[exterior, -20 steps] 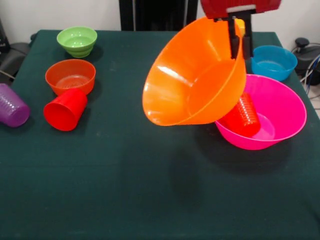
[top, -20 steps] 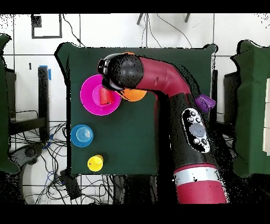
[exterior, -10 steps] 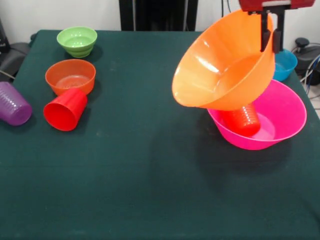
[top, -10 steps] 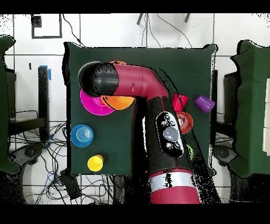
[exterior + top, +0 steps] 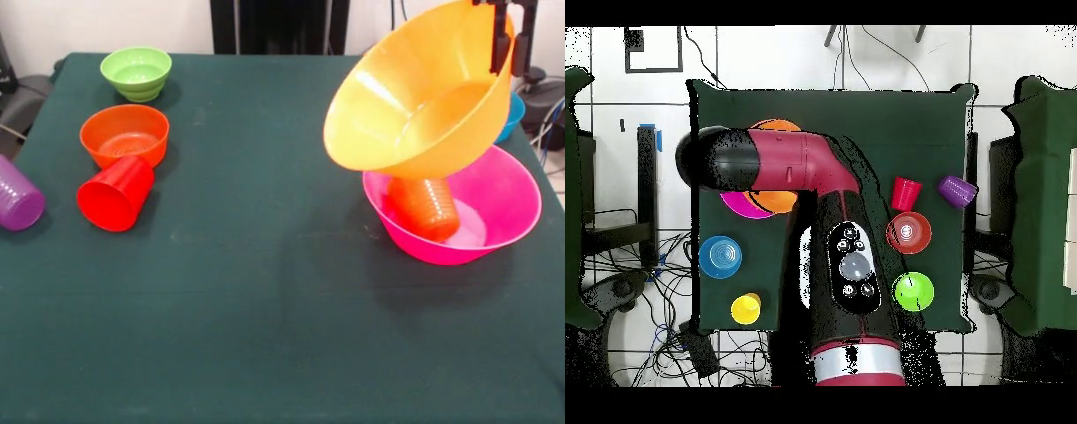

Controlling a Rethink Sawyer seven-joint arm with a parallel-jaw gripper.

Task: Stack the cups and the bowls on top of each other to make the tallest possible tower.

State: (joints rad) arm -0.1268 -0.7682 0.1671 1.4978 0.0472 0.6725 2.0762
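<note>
My gripper [image 5: 510, 40] is at the top right of the front view, shut on the rim of the large yellow-orange bowl [image 5: 415, 97]. It holds the bowl tilted, mouth toward the left, above the large pink bowl [image 5: 521, 212]. An orange cup [image 5: 424, 205] lies on its side inside the pink bowl. In the overhead view my arm [image 5: 795, 165] covers most of the pink bowl [image 5: 737, 203] and the yellow-orange bowl [image 5: 777, 127], and the gripper is hidden.
On the green table [image 5: 265, 309] at the left stand a green bowl [image 5: 137, 72] and a small orange bowl [image 5: 124, 132]. A red cup [image 5: 115, 193] and a purple cup [image 5: 16, 205] lie on their sides. A blue bowl [image 5: 722, 257] and a yellow cup [image 5: 746, 308] stand near the robot's side.
My gripper has carried the yellow-orange bowl to the right in the front view, further over the pink bowl. The purple cup has shifted slightly toward the left edge.
</note>
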